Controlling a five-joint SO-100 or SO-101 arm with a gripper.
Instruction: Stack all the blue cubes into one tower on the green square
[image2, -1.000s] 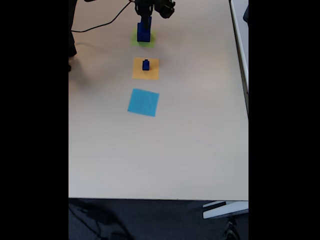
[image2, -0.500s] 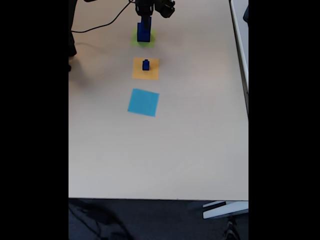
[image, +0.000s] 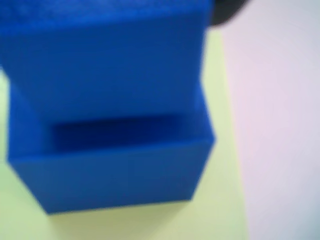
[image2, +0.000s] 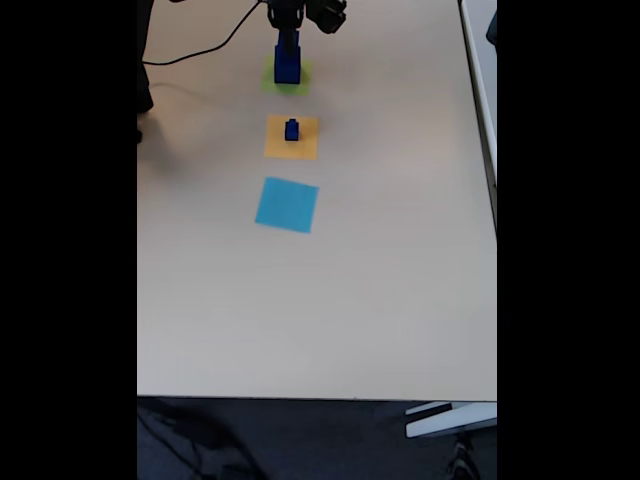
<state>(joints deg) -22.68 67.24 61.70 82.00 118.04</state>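
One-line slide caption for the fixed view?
Gripper at the blue tower on the green square; one small blue cube waits on the orange square.

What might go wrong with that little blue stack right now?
The tower on the green square is narrow, and the end effector sits right at its top, so a sideways nudge might topple it. One blue cube waits on the orange square; adding it may shake the pile.

The tower (image2: 287, 64) of dark blue cubes stands upright on the green square (image2: 301, 79), near the far edge of the tabletop. In the wrist view a larger cube (image: 115, 170) carries a narrower one (image: 105, 60), both blurred. A small blue cube (image2: 292, 130) sits apart on the orange square, nearer the table's middle.
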